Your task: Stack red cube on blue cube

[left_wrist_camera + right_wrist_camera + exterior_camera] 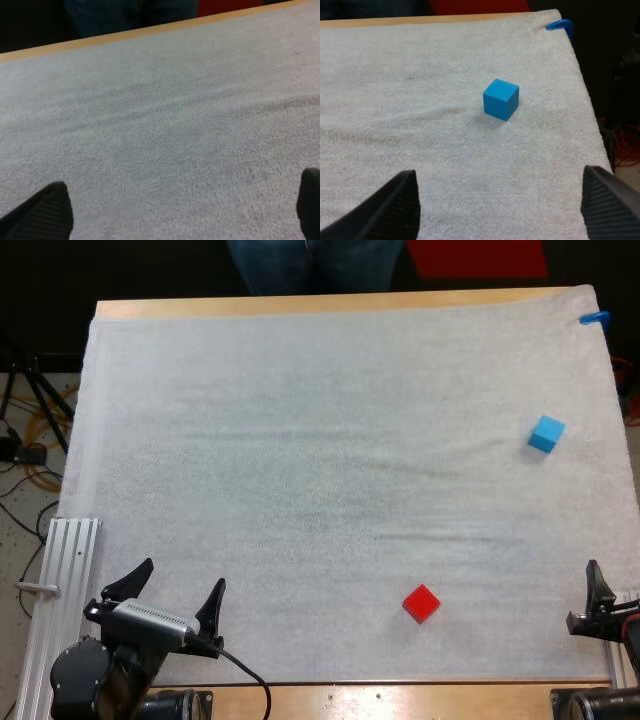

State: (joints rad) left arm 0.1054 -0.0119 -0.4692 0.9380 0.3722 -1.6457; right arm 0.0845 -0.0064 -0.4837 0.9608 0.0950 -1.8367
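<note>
The red cube (421,603) lies on the white mat near its front edge, right of centre. Far off at the mat's right side sits the blue cube (546,433), tilted a little against the mat's edges. My left gripper (172,590) rests at the front left corner, open, with bare mat between its fingers (42,212). At the front right edge my right gripper (600,595) is open too. Beyond its spread fingers (395,205) stands the blue cube (501,99), well clear of them.
A person's legs (315,265) stand behind the table's far edge. An aluminium rail (62,580) runs along the mat's left front side. The white mat (300,460) stretches wide and bare between the arms and the cubes.
</note>
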